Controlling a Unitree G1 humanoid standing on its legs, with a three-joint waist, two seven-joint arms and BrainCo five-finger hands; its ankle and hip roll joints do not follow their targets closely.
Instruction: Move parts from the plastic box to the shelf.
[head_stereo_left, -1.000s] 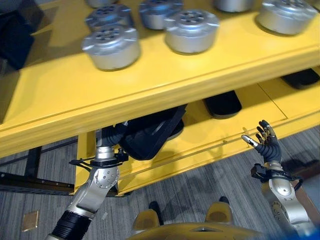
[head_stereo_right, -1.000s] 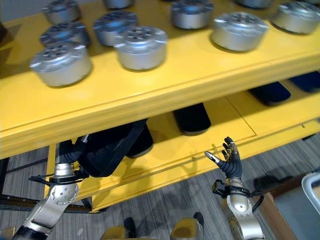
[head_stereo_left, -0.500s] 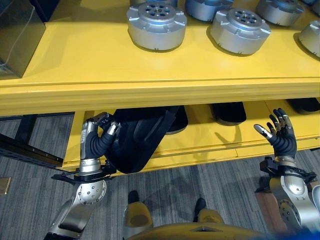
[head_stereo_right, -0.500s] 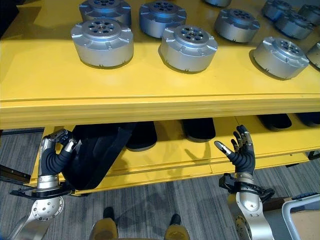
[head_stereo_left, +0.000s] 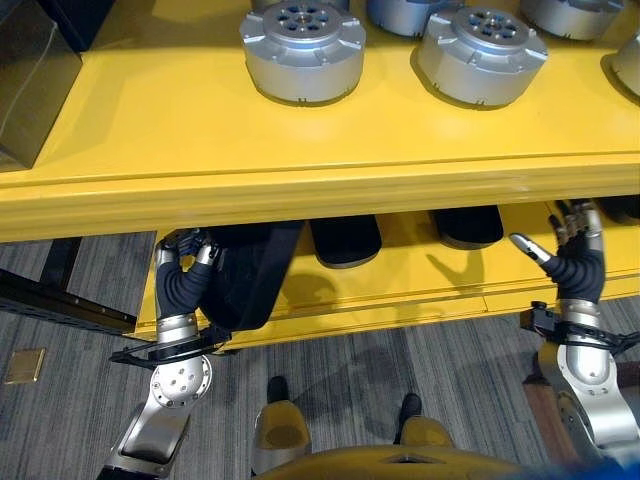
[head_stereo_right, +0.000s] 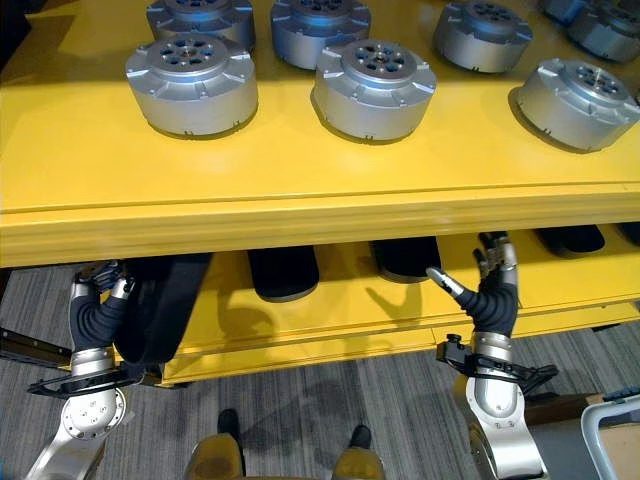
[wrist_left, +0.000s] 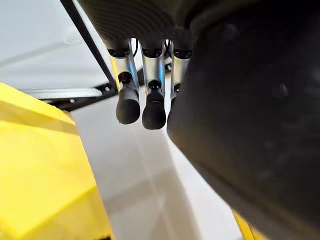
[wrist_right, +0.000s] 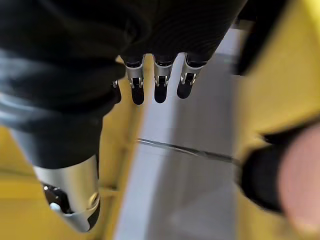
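Held upright in left hand (head_stereo_left: 183, 272), fingers curled round its edge: dark black part (head_stereo_left: 248, 275), at lower tier of yellow shelf (head_stereo_left: 150, 170). Right hand (head_stereo_right: 490, 293) raised with fingers spread, holding nothing, near shelf front. Silver round parts (head_stereo_right: 190, 80) on top tier. Grey carpet floor (head_stereo_left: 70, 420) below.

Bright overhead light on the yellow shelf (head_stereo_left: 300, 150); lower tier in shade.
Soft glare marks the silver parts (head_stereo_right: 190, 82), which cast short shadows on the shelf top. Both head views are crisp. In the right wrist view the background blurs and a pale smear (wrist_right: 300, 185) lies out of focus.
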